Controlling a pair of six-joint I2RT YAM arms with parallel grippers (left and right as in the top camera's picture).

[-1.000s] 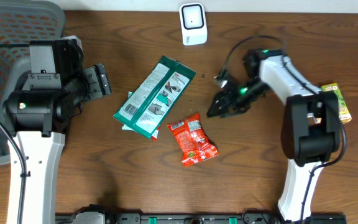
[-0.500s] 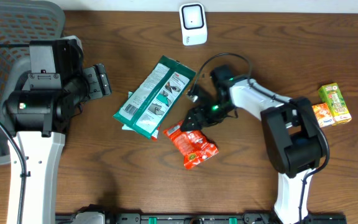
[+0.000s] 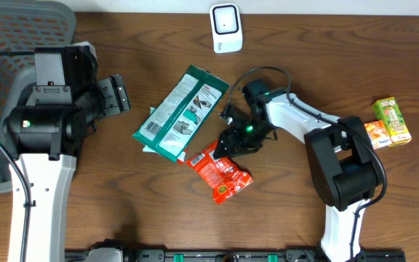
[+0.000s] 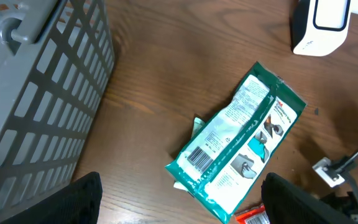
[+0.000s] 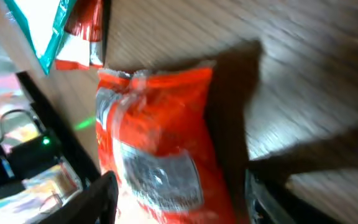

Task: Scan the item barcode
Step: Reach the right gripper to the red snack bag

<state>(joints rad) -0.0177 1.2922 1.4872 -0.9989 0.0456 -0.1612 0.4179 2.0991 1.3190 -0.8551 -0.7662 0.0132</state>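
Note:
A red snack packet [image 3: 220, 173] lies flat on the wooden table, below a long green packet [image 3: 184, 113]. My right gripper [image 3: 231, 142] is down at the red packet's upper end. In the right wrist view the red packet [image 5: 154, 143] fills the space between the two dark fingers [image 5: 98, 199], which stand apart on either side of it, so my right gripper [image 5: 179, 199] is open around it. My left gripper [image 3: 118, 94] hangs open at the left, well away from both packets. The white scanner [image 3: 225, 28] stands at the table's back edge.
A grey mesh basket [image 3: 13, 44] fills the far left, its wall [image 4: 36, 93] close to the left gripper [image 4: 185, 202]. The green packet [image 4: 238, 140] shows a barcode face up. A green juice box [image 3: 391, 120] and an orange one [image 3: 375, 135] sit at the right.
My right arm moved a short way left and down to the red packet, its fingers narrowing. The red packet shifted slightly left. The left arm stayed still.

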